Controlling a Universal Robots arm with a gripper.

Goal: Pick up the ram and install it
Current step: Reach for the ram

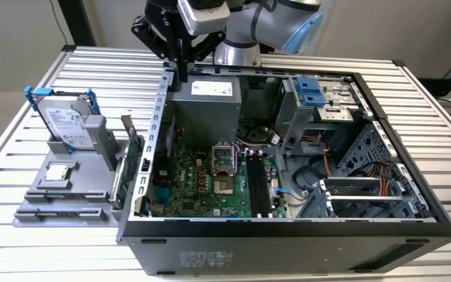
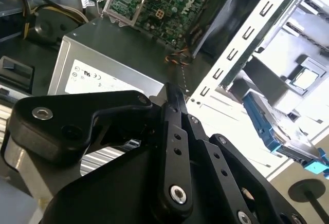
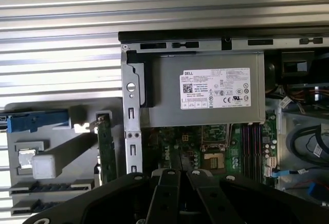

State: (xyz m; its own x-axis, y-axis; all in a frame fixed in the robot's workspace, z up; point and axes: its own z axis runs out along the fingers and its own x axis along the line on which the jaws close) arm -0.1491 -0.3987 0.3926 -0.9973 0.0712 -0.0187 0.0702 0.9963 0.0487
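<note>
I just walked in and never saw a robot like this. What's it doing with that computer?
The robot arm's gripper hangs over the back edge of an open computer case, just above the grey power supply. Its job is to fit the ram, a thin green stick. The ram stands in a grey holder outside the case, on the exterior view's left. The gripper is shut and holds nothing, so the ram is not picked up yet.
</note>
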